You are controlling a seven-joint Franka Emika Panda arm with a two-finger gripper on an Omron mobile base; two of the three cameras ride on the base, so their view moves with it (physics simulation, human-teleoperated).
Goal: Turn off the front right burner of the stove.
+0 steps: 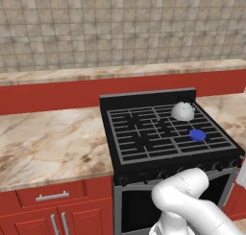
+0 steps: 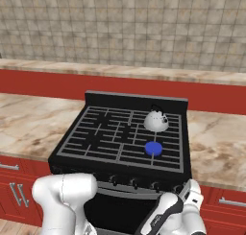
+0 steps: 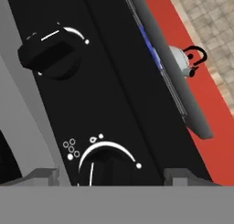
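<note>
Front right burner (image 1: 197, 135), the black cast-iron grate section with the bright blue oval glow at its centre, is lit; it sits at the front right corner of the black five-burner gas stove (image 1: 144, 104). In the right base view the same blue glow (image 2: 153, 147) shows just in front of the small white kettle with a black handle (image 2: 156, 120), which stands on the rear right grate section. The other grate sections show no blue.

My tool (image 3: 109, 175) is down at the stove's front panel, at the right end of the knob row. In the hand view my two grey fingertips (image 3: 41, 176) stand wide apart with one round black knob with a white arc marking (image 3: 106, 166) between them; I can't tell whether they touch it. Nothing is gripped as far as I can see. A second black knob (image 3: 50, 54) sits further along the panel, well apart from the first. The blue glow and the kettle (image 3: 183, 63) show past the panel's top edge in that view.

Marbled beige surface (image 1: 43, 143) flanks the stove on both sides, over red cabinets (image 1: 53, 210). Grey oven door (image 1: 117, 207) is below the knob row.
</note>
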